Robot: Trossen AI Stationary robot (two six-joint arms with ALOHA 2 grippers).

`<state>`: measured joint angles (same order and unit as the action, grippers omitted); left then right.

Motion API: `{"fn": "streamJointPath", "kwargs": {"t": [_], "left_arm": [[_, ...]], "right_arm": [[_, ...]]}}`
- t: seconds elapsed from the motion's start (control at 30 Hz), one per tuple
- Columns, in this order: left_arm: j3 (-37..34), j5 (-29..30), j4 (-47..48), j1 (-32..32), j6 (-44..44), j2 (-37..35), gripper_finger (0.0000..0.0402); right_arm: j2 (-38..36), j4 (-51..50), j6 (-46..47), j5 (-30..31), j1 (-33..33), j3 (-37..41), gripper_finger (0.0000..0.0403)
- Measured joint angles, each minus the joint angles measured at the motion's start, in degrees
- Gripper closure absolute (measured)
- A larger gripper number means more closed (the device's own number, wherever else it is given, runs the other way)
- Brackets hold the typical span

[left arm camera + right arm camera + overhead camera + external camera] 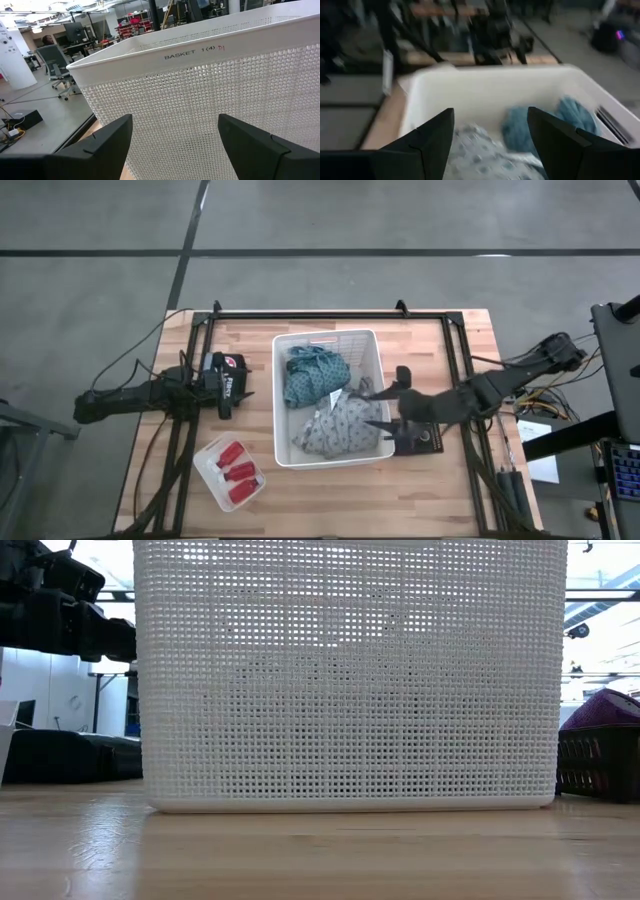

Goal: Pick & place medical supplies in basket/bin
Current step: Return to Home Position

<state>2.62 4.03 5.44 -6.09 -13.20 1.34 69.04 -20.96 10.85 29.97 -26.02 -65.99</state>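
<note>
The large white basket (281, 400) stands mid-table. In it lie the teal patterned cloth (313, 375) at the far end and the grey patterned cloth (340, 428) at the near end; both show in the right wrist view (555, 117) (480, 150). My right gripper (375, 406) is open and empty over the basket's right rim, above the grey cloth. My left gripper (243, 383) is open and empty at the basket's left wall (210, 100). Three red bottles (236, 471) lie in the small translucent tray (212, 452) at the near left. A purple roll shows in the low view.
A flat black tray (428, 438) lies right of the basket under my right arm; its edge with a purple thing shows in the low view (598, 735). A dark frame (330, 313) runs along the table's far and side edges. Bare wood lies near the front edge.
</note>
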Motion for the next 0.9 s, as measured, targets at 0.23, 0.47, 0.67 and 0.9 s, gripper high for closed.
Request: {"fn": "streamJointPath", "kwargs": {"t": [0.23,0.47,0.67,0.9], "left_arm": [[0.01,0.03,0.0,-0.01,0.01,0.0,0.0103],[0.01,0.02,-0.01,-0.02,0.01,0.0,0.0102],[0.0,0.02,-0.01,0.0,0.01,0.0,0.0101],[-0.01,0.01,0.01,0.0,0.01,0.0,0.0101]], "right_arm": [[-11.98,18.78,-5.05,-2.42,-1.51,17.34,0.0156],[-25.31,19.52,-5.88,-16.85,-1.47,25.94,0.0156],[-36.74,19.72,-10.95,-33.27,-1.51,33.0,0.0156],[-46.42,21.35,-10.87,-33.49,-1.51,42.83,0.0156]]}}
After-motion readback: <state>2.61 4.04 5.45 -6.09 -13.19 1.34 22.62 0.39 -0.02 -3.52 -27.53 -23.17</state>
